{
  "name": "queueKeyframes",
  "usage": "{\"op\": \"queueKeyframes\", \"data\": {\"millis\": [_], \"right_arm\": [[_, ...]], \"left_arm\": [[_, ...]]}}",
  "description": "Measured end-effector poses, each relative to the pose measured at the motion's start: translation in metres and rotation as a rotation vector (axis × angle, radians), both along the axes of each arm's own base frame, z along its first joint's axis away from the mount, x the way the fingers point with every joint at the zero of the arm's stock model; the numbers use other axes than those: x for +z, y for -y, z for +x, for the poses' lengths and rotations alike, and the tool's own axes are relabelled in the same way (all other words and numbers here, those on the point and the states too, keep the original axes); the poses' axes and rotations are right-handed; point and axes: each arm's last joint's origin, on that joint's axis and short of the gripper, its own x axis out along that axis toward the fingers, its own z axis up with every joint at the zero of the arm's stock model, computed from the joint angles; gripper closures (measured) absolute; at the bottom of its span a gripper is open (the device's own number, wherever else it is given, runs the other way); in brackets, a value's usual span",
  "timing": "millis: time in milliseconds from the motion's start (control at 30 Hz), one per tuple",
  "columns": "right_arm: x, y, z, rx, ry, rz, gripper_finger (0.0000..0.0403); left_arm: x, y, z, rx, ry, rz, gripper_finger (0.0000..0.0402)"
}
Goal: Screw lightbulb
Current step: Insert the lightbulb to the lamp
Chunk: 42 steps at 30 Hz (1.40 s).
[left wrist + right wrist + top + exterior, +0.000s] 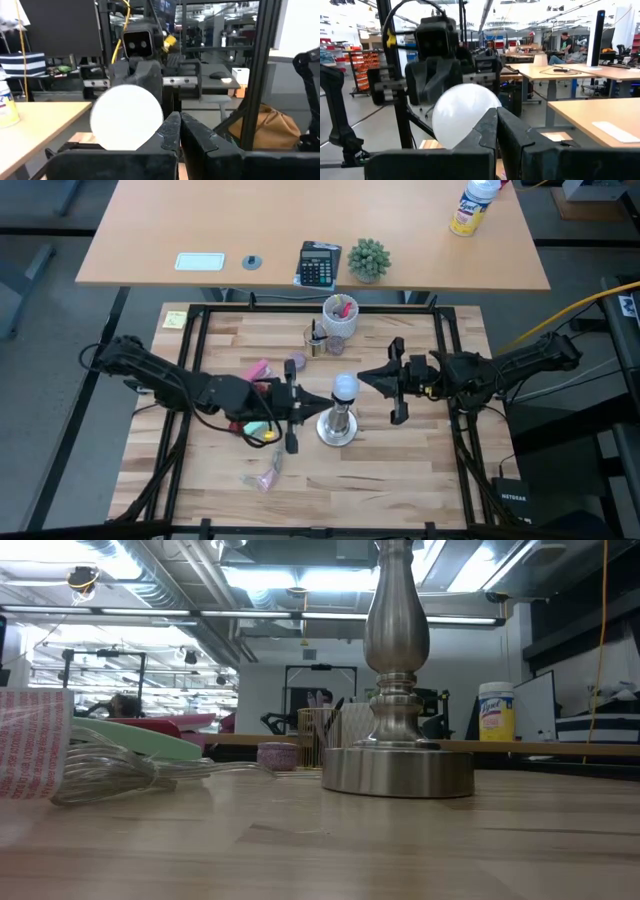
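Observation:
The frosted-white lightbulb [345,387] sits upright on top of the silvery socket stand [338,426], whose round base [398,772] rests on the wooden table. My left gripper [322,401] is shut and level, its tips at the globe's left near side; the globe [127,117] shows just beside them. My right gripper [362,376] is shut and level, its tips at the globe's right far side, beside the globe [462,115]. The low view shows only the stand's stem [398,630] and base; the bulb is above that picture. My left gripper's shut fingertips [172,127] stand level right against the side of the bulb's globe; I cannot tell whether they touch it. My right gripper's shut fingertips [490,122] stand level at the opposite side of the globe; whether they touch it I cannot tell.
A white cup [340,315] with pens and a small jar [318,340] stand behind the stand. Pink things [258,370] lie to the left, a clear bag [265,475] at the near left. A black frame [320,308] borders the table.

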Motion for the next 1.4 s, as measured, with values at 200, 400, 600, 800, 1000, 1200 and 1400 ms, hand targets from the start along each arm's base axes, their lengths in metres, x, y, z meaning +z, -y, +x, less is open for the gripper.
{"op": "queueKeyframes", "data": {"millis": [200, 400, 600, 800, 1000, 1200, 1400], "right_arm": [[0.001, 0.0, 0.0, 0.009, 0.012, 0.004, 0.0389], [0.001, -0.001, 0.0, 0.04, 0.014, 0.0, 0.0389], [0.001, -0.002, 0.0, 0.083, 0.017, 0.015, 0.0389], [0.001, -0.003, 0.0, 0.115, 0.014, 0.041, 0.0389], [0.001, -0.004, 0.0, 0.154, 0.013, 0.063, 0.0389], [0.001, -0.006, 0.0, 0.207, 0.011, 0.072, 0.0389], [0.001, -0.007, 0.0, 0.255, 0.012, 0.07, 0.0389]], "left_arm": [[-0.004, -0.002, 0.004, 0.035, -0.014, 0.004, 0.0399], [-0.005, -0.004, 0.004, 0.085, -0.02, 0.007, 0.0399], [-0.006, -0.004, 0.004, 0.106, -0.032, 0.008, 0.0399], [-0.006, -0.005, 0.003, 0.144, -0.034, 0.01, 0.0399], [-0.006, -0.006, 0.003, 0.18, -0.036, 0.006, 0.0399], [-0.005, -0.009, 0.002, 0.237, -0.036, 0.005, 0.0399], [-0.005, -0.01, 0.002, 0.299, -0.037, 0.006, 0.0399]]}}
